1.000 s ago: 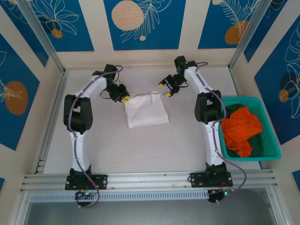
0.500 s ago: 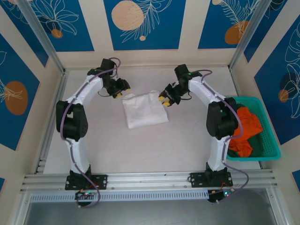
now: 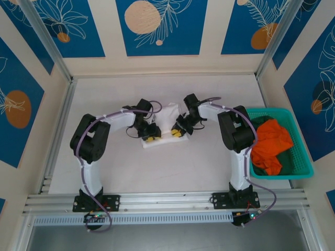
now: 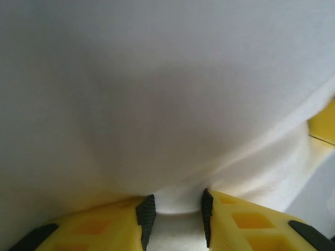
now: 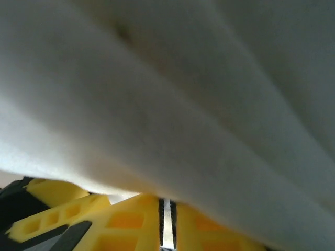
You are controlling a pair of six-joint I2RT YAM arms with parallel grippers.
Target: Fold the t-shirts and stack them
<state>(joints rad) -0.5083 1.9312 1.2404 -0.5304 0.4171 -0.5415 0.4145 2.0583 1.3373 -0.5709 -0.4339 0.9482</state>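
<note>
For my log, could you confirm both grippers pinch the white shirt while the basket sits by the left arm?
No: the top view shows the basket by the right arm. The left gripper and right gripper are both part open at the white shirt.

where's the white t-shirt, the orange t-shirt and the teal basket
white t-shirt (image 3: 165, 119), top external view, middle of folded cloth
orange t-shirt (image 3: 269, 140), top external view, crumpled middle
teal basket (image 3: 268, 110), top external view, far rim
</note>
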